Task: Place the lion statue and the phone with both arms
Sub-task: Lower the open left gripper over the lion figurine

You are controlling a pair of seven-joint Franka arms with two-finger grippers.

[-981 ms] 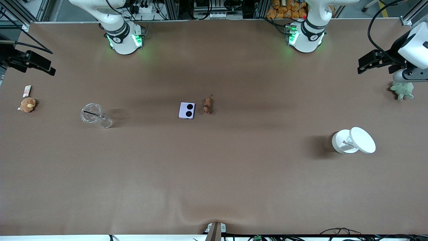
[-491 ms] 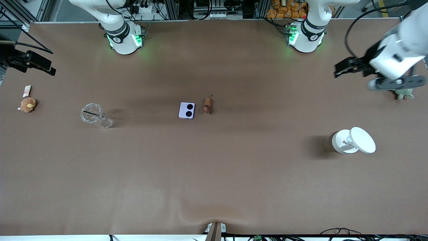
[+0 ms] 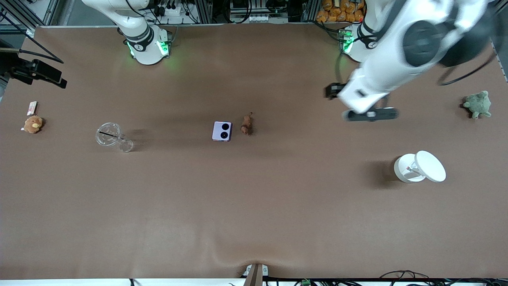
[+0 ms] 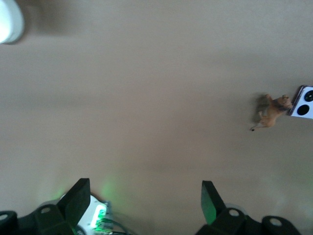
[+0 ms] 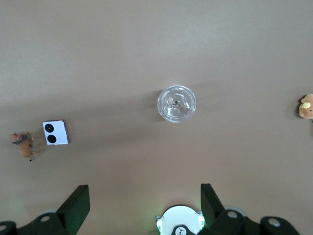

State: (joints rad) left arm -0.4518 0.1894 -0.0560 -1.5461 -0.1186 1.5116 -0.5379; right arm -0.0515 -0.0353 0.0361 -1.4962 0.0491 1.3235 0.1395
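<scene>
The lion statue (image 3: 247, 124), a tiny brown figurine, lies at mid-table. The phone (image 3: 222, 131), pale lilac with two black circles, lies flat just beside it toward the right arm's end. My left gripper (image 3: 332, 90) is up in the air over bare table between the lion and the left arm's base. It is open and empty (image 4: 144, 200); its wrist view shows the lion (image 4: 271, 111) and the phone (image 4: 304, 102) off to one edge. My right gripper (image 3: 55, 79) waits high at the right arm's end, open and empty (image 5: 144, 200), well away from the phone (image 5: 56, 132) and lion (image 5: 23, 143).
A clear plastic cup (image 3: 113, 136) lies toward the right arm's end, with a round brown plush (image 3: 33, 124) and a small card (image 3: 32, 107) at that edge. A white round stand (image 3: 420, 167) and a green plush turtle (image 3: 478, 104) sit toward the left arm's end.
My left arm has swung from over the green turtle at the table's end toward the middle, uncovering the turtle. The right arm, lion and phone have not moved.
</scene>
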